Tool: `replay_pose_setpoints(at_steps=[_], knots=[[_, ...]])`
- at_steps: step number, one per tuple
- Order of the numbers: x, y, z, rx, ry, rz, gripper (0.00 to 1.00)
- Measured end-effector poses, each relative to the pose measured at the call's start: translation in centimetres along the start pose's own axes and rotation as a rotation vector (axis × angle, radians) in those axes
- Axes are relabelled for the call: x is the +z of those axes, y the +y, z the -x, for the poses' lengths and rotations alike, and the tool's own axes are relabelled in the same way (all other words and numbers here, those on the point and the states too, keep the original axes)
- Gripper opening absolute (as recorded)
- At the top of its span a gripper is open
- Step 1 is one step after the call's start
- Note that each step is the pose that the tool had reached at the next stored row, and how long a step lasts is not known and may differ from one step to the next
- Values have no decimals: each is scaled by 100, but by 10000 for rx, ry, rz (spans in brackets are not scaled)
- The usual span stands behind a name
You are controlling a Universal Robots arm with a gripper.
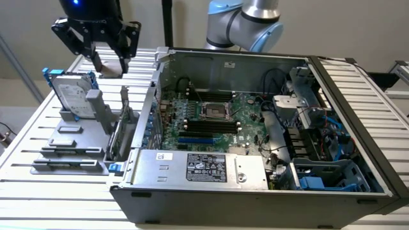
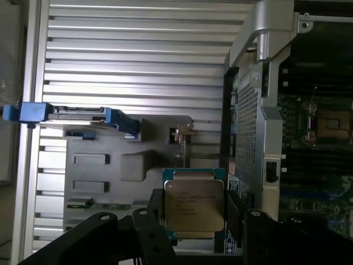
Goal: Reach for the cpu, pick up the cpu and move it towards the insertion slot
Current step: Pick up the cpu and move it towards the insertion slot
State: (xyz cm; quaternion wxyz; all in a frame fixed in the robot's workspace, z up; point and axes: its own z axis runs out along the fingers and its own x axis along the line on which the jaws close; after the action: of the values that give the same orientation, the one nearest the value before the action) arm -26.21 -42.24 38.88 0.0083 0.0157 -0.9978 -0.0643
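open case (image 1: 357,120) on slatted surface (image 1: 38,139), exterior view: motherboard with slot (image 1: 215,111) at centre, labelled power supply (image 1: 204,168) in front. upper left, gripper (image 1: 107,57) clamps the cpu (image 1: 110,67) above a grey fixture (image 1: 70,143) holding a hard drive (image 1: 72,93). wrist view: cpu (image 2: 194,205), print unreadable, between fingers (image 2: 155,212).

The gripper (image 1: 110,60) hangs high at the exterior view's upper left, its black linkage frame spread wide and its fingers pointing down; in the wrist view the two dark fingers (image 2: 156,212) press flat against opposite edges of the cpu (image 2: 194,205), clamped between them; the arm's grey-and-blue joints (image 1: 246,21) bend behind it.
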Motion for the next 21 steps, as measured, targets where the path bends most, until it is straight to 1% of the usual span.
replay_pose_setpoints(at_steps=[4, 8, 12, 21], knots=[[-7, -2, 181, 0, -2, 72, 55], [-11, -3, 364, -1, -1, 116, 55], [-13, -1, 546, -1, -1, 127, 55], [-18, 11, 957, -1, 0, 127, 55]])
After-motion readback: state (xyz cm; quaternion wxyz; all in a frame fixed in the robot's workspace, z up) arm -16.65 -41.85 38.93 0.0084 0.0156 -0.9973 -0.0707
